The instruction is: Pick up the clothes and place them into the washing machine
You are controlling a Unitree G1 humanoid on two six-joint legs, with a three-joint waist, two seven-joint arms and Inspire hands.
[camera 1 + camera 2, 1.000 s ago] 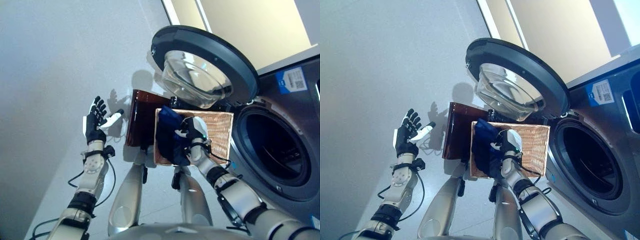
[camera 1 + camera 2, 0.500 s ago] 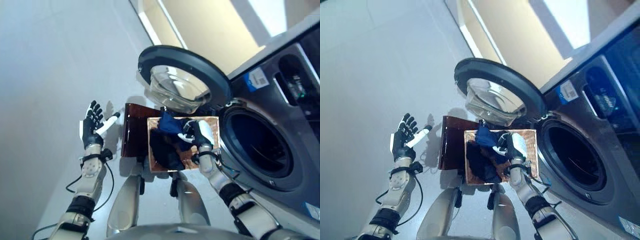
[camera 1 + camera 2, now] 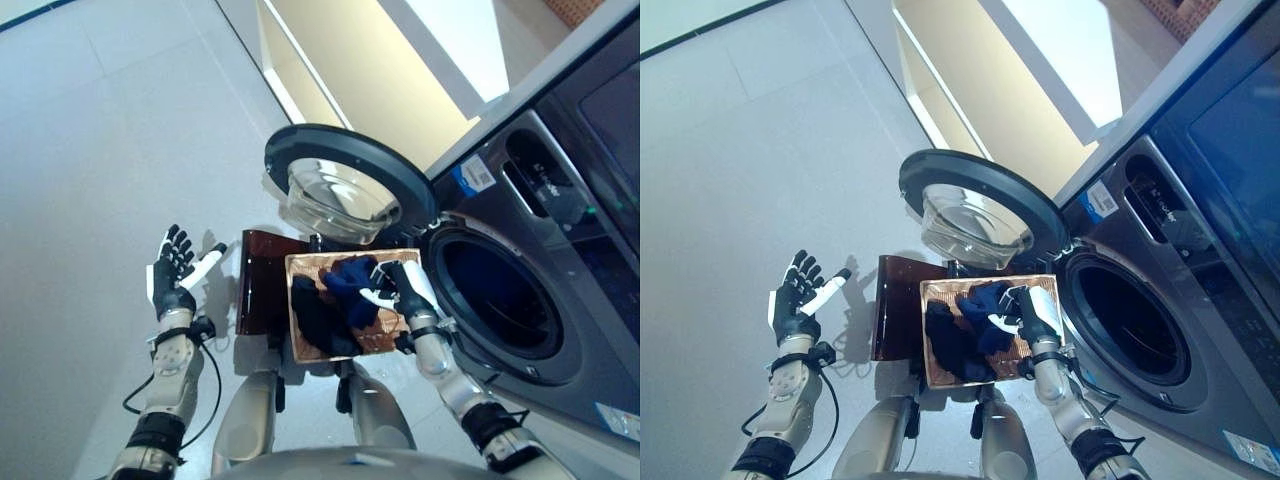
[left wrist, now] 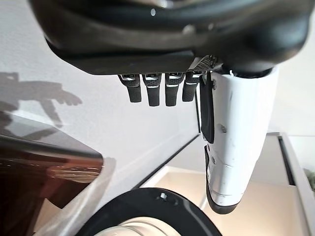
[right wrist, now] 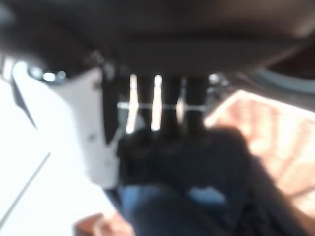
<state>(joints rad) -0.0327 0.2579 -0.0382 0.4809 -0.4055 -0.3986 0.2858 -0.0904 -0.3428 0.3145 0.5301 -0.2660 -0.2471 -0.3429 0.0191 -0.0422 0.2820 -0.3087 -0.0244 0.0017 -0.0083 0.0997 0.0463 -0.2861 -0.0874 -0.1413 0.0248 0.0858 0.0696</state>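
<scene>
Clothes (image 3: 345, 290) lie in the wicker basket (image 3: 300, 345) beside the washing machine (image 3: 560, 300); my right robot hand (image 3: 405, 290) clamps them, door (image 3: 345, 185) swung wide above, left robot hand (image 3: 170, 280) spread.

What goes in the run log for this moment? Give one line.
phase: picking clothes | right hand: shut on blue garment in wicker basket | left hand: open, idle at side | washing machine door: open | drum: no clothes visible
</scene>
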